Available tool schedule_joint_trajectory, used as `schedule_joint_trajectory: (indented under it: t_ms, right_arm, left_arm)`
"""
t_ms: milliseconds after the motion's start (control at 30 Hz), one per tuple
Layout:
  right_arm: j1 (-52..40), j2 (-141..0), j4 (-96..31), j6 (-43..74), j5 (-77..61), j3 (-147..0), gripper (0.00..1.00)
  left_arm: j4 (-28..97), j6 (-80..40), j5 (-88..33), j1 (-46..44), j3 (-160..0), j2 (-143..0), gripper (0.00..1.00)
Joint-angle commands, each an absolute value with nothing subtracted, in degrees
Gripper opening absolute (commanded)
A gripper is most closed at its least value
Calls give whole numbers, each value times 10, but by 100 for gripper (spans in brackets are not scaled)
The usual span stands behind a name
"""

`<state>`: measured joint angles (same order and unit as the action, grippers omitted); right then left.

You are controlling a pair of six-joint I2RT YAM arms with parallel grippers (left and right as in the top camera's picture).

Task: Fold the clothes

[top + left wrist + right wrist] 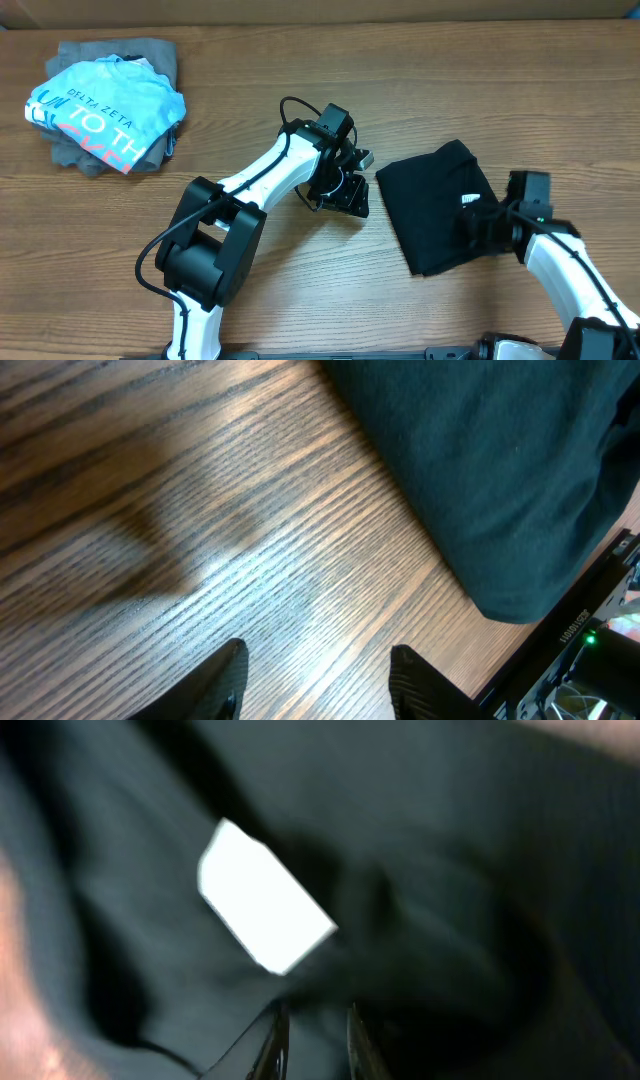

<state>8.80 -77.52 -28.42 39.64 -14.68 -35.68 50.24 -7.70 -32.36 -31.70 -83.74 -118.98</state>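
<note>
One light, limp black T-shirt (437, 205) likely wants gripping at an edge; right claw (315, 1030) opens beside the label (262, 910), left claw (318, 660) spread, empty.

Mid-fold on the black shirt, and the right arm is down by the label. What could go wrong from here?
The right fingers sit low on the black T-shirt, beside its white label; a pull may drag several layers and undo the fold. The left fingers stand open over the table, off the shirt, so nothing pins it.

The T-shirt (435, 205) lies beside left gripper (318, 680), under right gripper (315, 1040) (2 other garments (105, 110) piled far left).
</note>
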Motion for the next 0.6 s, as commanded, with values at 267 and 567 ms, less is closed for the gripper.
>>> schedule_joint_trajectory:
  t_ms: [267, 567]
  right_arm:
    - [79, -775, -474, 220, -291, -479, 27]
    - [-9, -789, -404, 298, -232, -376, 32]
  left_arm:
    - [486, -58, -327, -311, -862, -1181, 51]
    - [493, -58, -324, -302, -938, -1181, 54]
